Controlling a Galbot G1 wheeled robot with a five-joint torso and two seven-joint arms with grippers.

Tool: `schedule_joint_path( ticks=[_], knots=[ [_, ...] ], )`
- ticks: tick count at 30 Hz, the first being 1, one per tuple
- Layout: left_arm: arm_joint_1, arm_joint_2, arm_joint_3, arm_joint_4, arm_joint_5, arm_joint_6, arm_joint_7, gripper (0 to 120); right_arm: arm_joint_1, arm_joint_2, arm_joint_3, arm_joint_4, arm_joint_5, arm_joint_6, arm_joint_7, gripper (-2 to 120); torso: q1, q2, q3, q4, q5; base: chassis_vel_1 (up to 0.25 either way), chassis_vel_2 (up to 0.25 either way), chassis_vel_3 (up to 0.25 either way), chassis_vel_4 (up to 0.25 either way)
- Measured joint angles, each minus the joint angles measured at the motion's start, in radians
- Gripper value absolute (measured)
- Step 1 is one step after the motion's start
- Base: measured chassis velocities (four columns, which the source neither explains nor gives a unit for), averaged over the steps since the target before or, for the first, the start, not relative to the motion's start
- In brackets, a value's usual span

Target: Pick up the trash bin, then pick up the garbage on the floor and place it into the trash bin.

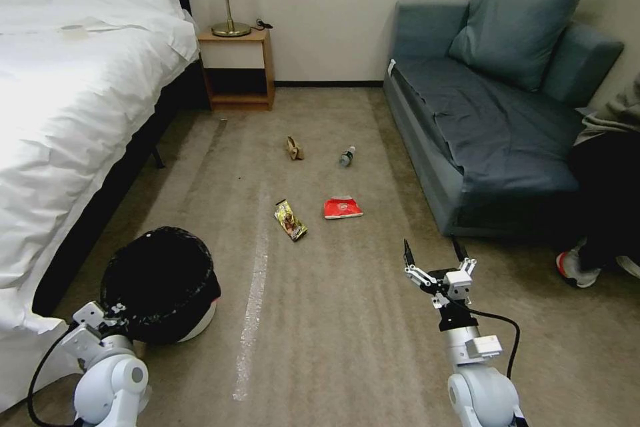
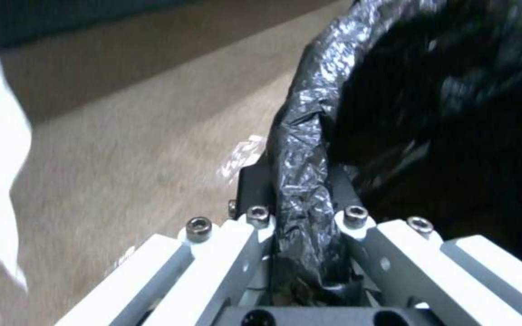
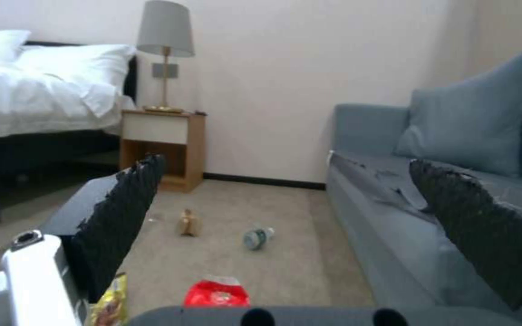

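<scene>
Head view: the trash bin [image 1: 163, 287], white with a black bag lining, sits low at the robot's left, close beside the bed [image 1: 73, 120] and tilted toward the camera. The left hand [image 1: 110, 312] is at the bin's near rim. In the left wrist view, its fingers [image 2: 255, 185] are pinched on the bag-covered rim [image 2: 303, 181], one finger on each side.

The right hand [image 1: 433, 257] hovers over the carpet [image 1: 333, 347] in front of the sofa [image 1: 480, 127], fingers spread wide and holding nothing.

Four litter items lie on the carpet ahead, well apart from the bin: gold snack wrapper [image 1: 291, 220], red packet [image 1: 343, 207], tan paper bag [image 1: 294, 148] and clear bottle [image 1: 347, 156]. The wrapper and packet lie nearest the robot; the bag and bottle lie farther off, toward the nightstand [image 1: 237, 67].
</scene>
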Motion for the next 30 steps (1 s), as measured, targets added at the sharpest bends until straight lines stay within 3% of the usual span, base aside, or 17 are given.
schedule_joint_path(
  ticks=[6, 8, 9, 10, 19, 30],
  knots=[
    [0.031, 0.017, 0.001, -0.074, 0.048, 0.012, 0.041, 4, 0.016, 0.002, -0.018, -0.001, -0.027, -0.001, 0.071, 100, 0.000, 0.000, 0.000, 0.0003, 0.0009, 0.000, 0.000, 0.000, 0.000],
    [0.060, 0.037, 0.003, -0.137, 0.072, 0.028, 0.113, 4, 0.019, 0.001, -0.033, -0.003, -0.034, -0.004, 0.090, 100, 0.000, 0.000, 0.000, 0.0001, 0.0011, 0.000, 0.000, 0.000, 0.000],
    [0.060, 0.037, 0.003, -0.137, 0.072, 0.028, 0.113, 4, 0.019, 0.001, -0.033, -0.003, -0.034, -0.004, 0.090, 100, 0.000, 0.000, 0.000, 0.0001, 0.0011, 0.000, 0.000, 0.000, 0.000],
    [0.066, 0.044, 0.004, -0.155, 0.075, 0.030, 0.151, 4, 0.023, 0.001, -0.042, -0.003, -0.034, -0.006, 0.101, 100, 0.000, 0.000, 0.000, 0.0001, 0.0013, 0.000, 0.000, 0.000, 0.000],
    [0.080, 0.061, 0.010, -0.190, 0.090, 0.039, 0.289, 4, 0.033, 0.006, -0.064, -0.009, -0.035, 0.012, 0.135, 100, 0.000, 0.000, 0.000, 0.0002, 0.0012, 0.000, 0.000, 0.000, 0.000],
    [0.066, 0.071, 0.013, -0.188, 0.082, 0.015, 0.356, 4, 0.040, 0.001, -0.035, -0.020, -0.057, 0.042, 0.126, 100, 0.000, 0.000, 0.000, 0.0002, 0.0012, 0.000, 0.000, 0.000, 0.000]
  ],
)
